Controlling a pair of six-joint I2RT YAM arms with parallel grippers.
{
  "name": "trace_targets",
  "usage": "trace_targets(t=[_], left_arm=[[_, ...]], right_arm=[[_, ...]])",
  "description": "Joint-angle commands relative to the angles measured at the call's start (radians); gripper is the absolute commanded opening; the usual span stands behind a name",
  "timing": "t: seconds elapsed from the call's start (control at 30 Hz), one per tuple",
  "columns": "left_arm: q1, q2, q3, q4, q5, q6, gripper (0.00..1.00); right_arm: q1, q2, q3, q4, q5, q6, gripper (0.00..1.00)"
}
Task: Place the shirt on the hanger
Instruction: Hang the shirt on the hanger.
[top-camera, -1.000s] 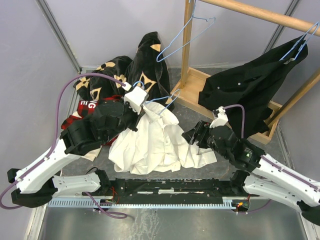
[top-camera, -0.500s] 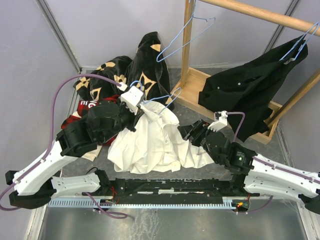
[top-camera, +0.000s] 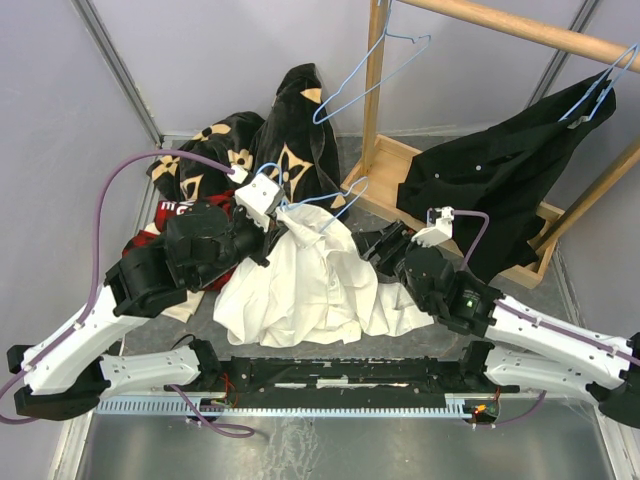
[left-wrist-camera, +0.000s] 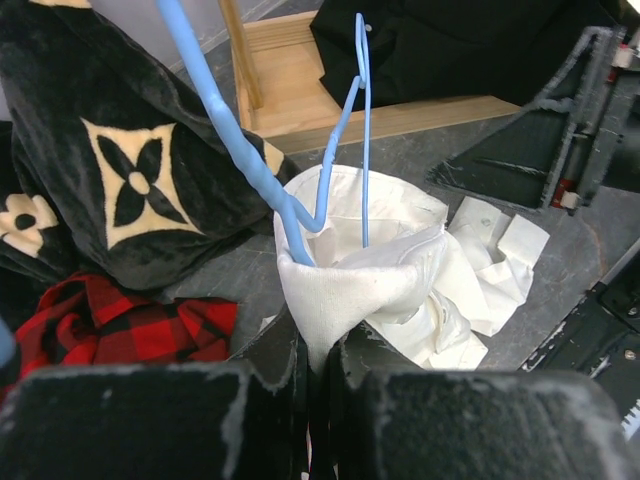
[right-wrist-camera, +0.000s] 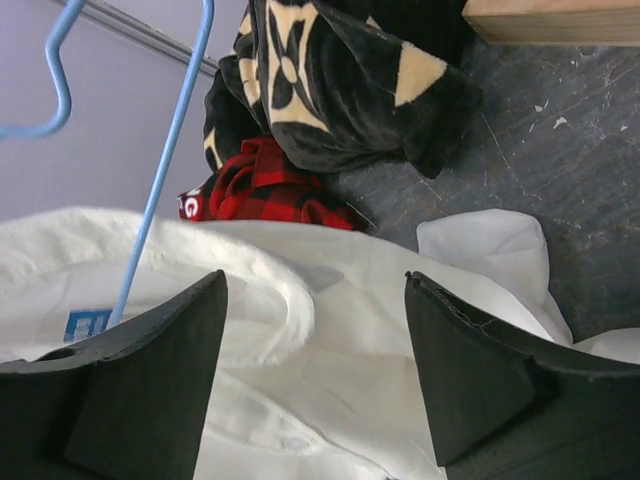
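Note:
The white shirt (top-camera: 305, 285) lies crumpled on the table between my arms. My left gripper (top-camera: 283, 216) is shut on a fold of the shirt near its top (left-wrist-camera: 350, 285) and holds it lifted. The light-blue wire hanger (top-camera: 322, 203) runs down into that fold (left-wrist-camera: 361, 130); I cannot tell whether the wire is pinched too. My right gripper (top-camera: 377, 250) is open at the shirt's right side. In the right wrist view its fingers (right-wrist-camera: 150, 380) straddle the white cloth (right-wrist-camera: 340, 330) without closing, with the hanger wire (right-wrist-camera: 170, 150) at the upper left.
A black garment with tan flowers (top-camera: 290, 130) and a red plaid shirt (top-camera: 160, 228) lie behind the left arm. A wooden rack (top-camera: 372, 90) stands at the back right with a spare blue hanger (top-camera: 345, 95) and a hung black garment (top-camera: 500, 170).
My right gripper has moved up and left, closer onto the shirt's right side. My left gripper has barely moved, still holding the shirt fold.

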Motion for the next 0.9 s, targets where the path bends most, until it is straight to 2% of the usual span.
trace_targets(t=[0.0, 0.13, 0.27, 0.43, 0.53, 0.6, 0.87], left_arm=[[0.001, -0.017, 0.003, 0.072, 0.034, -0.043, 0.03], [0.0, -0.025, 0.001, 0.071, 0.04, -0.045, 0.03], [0.0, -0.029, -0.003, 0.068, 0.039, -0.047, 0.03], [0.0, -0.036, -0.012, 0.066, 0.037, -0.048, 0.03], [0.0, -0.043, -0.018, 0.068, 0.037, -0.048, 0.03], [0.0, -0.049, -0.021, 0.072, 0.039, -0.046, 0.03], [0.0, -0.07, -0.03, 0.061, 0.049, -0.051, 0.03]], right_arm=[[-0.063, 0.057, 0.079, 0.049, -0.1, 0.021, 0.79], [-0.105, 0.166, 0.13, 0.081, -0.295, 0.038, 0.78], [-0.118, 0.22, 0.106, 0.172, -0.362, 0.079, 0.64], [-0.137, 0.213, 0.092, 0.184, -0.357, 0.076, 0.38], [-0.154, 0.213, 0.085, 0.177, -0.357, 0.071, 0.13], [-0.164, 0.214, 0.08, 0.176, -0.354, 0.064, 0.01], [-0.244, 0.211, 0.088, 0.156, -0.376, -0.007, 0.0]])
